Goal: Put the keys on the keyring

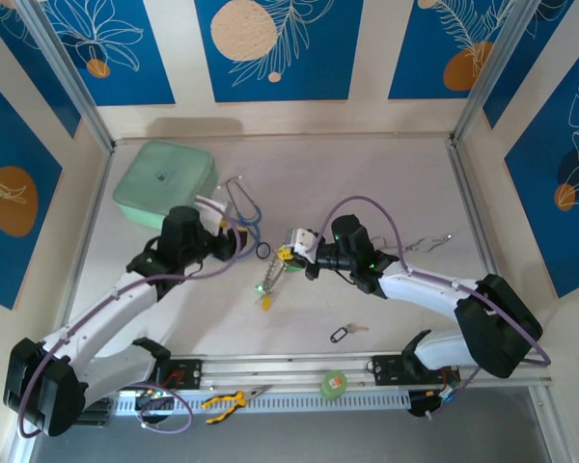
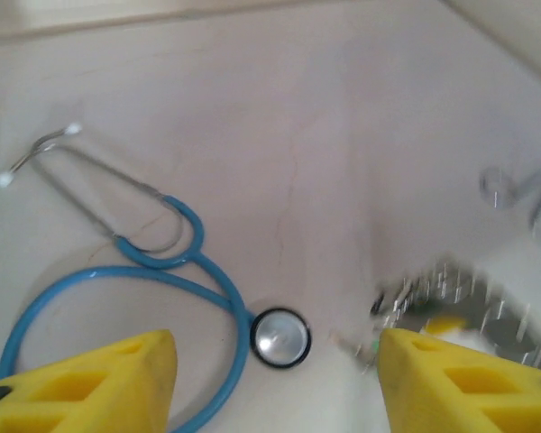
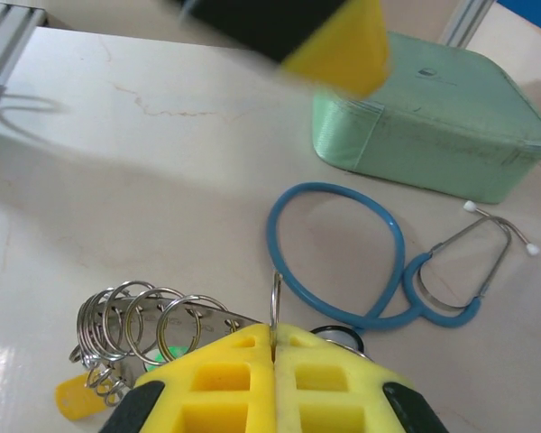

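Observation:
My right gripper [image 3: 274, 336] is shut on the thin silver keyring [image 3: 274, 302], which stands edge-on between its yellow pads. Several small split rings [image 3: 144, 316] with a yellow tag [image 3: 77, 397] and a green tag [image 3: 171, 352] hang to its left. In the top view the right gripper [image 1: 293, 253] holds this bunch of keys [image 1: 266, 287] above the middle of the table. A loose key with a black tag [image 1: 342, 334] lies nearer the front. My left gripper [image 2: 275, 361] is open over the stethoscope's chestpiece [image 2: 280, 337], with nothing between its fingers. The bunch of keys [image 2: 451, 302] is blurred at its right.
A blue stethoscope [image 1: 243, 207] lies beside a mint green case [image 1: 164, 183] at the back left. More thin metal pieces [image 1: 429, 241] lie to the right. Yellow-handled pliers [image 1: 227, 400] and a green tape roll [image 1: 335, 384] rest on the front rail.

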Robot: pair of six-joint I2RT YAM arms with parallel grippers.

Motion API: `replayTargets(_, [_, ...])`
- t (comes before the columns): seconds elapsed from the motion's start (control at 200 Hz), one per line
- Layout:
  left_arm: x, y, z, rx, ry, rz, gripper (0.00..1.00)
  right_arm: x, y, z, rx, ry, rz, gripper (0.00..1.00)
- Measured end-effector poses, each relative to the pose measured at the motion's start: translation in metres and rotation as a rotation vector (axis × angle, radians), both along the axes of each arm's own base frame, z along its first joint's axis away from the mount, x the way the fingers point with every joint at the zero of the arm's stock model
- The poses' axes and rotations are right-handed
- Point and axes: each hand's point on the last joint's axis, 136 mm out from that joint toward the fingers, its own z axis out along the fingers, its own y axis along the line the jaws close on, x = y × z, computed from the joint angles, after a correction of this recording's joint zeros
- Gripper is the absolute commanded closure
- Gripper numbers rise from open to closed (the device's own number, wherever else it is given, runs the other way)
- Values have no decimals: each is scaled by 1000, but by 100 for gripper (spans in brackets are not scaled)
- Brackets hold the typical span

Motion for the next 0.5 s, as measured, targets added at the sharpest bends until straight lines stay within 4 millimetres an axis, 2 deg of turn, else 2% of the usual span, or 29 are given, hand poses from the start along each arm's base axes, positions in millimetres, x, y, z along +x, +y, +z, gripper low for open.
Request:
replayTargets(0.08, [-16,-13,-11,91,-99,-195,60,-2,-2,4,-5,2,29,100])
replayTargets(0.19, [-33,-29,-3,150,-272,-411,70,-6,-3,5,-20,-12,74,100])
replayTargets(0.35, [-49,-48,11,160,-459,-590,68,-14,-3,6,-45,-16,134,100])
replayTargets(0.5, [-62,-60,3,176,-510,-724,60,-16,1,17,-46,-33,174,100])
